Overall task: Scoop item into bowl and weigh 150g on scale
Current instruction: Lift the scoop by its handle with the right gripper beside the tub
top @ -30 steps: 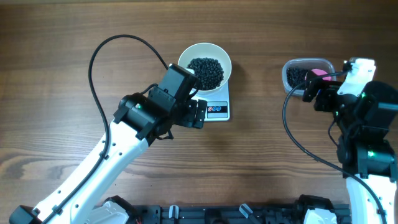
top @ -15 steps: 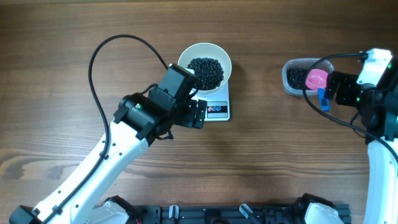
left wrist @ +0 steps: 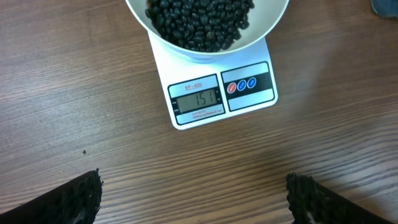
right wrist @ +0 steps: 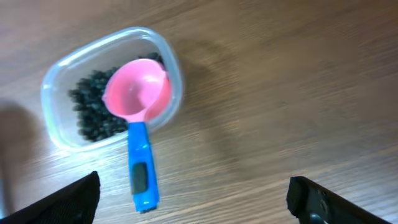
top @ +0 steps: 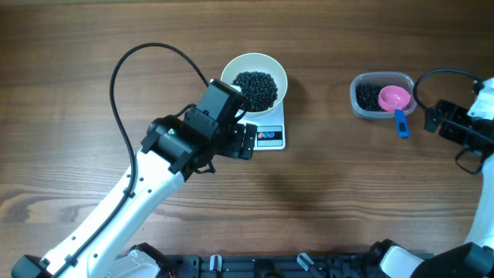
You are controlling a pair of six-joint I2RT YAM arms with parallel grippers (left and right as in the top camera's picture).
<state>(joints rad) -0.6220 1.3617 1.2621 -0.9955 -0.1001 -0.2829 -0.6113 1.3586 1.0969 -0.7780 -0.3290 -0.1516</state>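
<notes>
Robotics laboratory bench: a bare wood-grain table (top: 324, 208) bears two cabled white arms (top: 147, 185) and a black mounting rail (top: 255, 266). A kitchen scale (left wrist: 221, 93) lies ahead of the left fingers (left wrist: 74, 199); a clear tub (right wrist: 53, 81) and pink scoop (right wrist: 138, 96) lie ahead of the right fingers (right wrist: 311, 199).

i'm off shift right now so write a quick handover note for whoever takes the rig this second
Left claw: open, empty, hovering in front of the scale.
Right claw: open, empty, beside the tub, not touching it.
Things: the bowl of beans sits on the scale. The scoop lies in the tub on the spare beans, handle out over the rim.
Done: bowl filled; the display reads 151, about on target.
Left: probably only a check of the reading; lift out a bean or two if exactly 150 is wanted.
</notes>
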